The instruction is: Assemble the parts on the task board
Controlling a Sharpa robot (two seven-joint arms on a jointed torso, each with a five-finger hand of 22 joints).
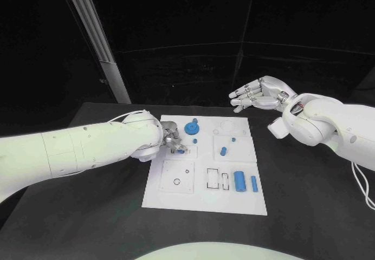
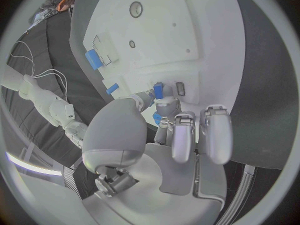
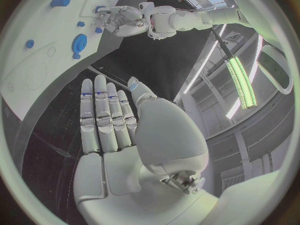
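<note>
The room is dark, and a black table [image 1: 312, 206] fills the lower part of the head view, with the white task board [image 1: 205, 201] lying in the middle of it. Nearest to the camera, the lower edge of the board is bare. A little further up, right of centre, lie two blue parts side by side: a thick blue cylinder [image 1: 240, 181] and a thinner blue bar [image 1: 254, 183], both with the long axis running up and down the frame. Next to them, on the left, are dark rectangular outlines.

Further up, in the centre left of the frame, the left hand [image 1: 173, 140] is over the left edge of the board. Its fingers are curled down around a small blue part [image 1: 180, 151], and in the left wrist view the fingertips [image 2: 164, 105] close about a short blue peg [image 2: 158, 90] that stands upright at the board. I judge that this hand pinches the peg, but whether the peg is already seated in its hole I cannot tell.

Just right of this hand lie a small blue piece [image 1: 224, 150] and, higher, a round blue gear [image 1: 192, 129].

Farthest away, in the upper right, the right hand [image 1: 260, 92] hangs beyond the far edge of the board, its fingers slightly curled, close together and holding nothing. So the left hand is clearly the nearer one to the parts, and the peg lies directly under its fingertips.
</note>
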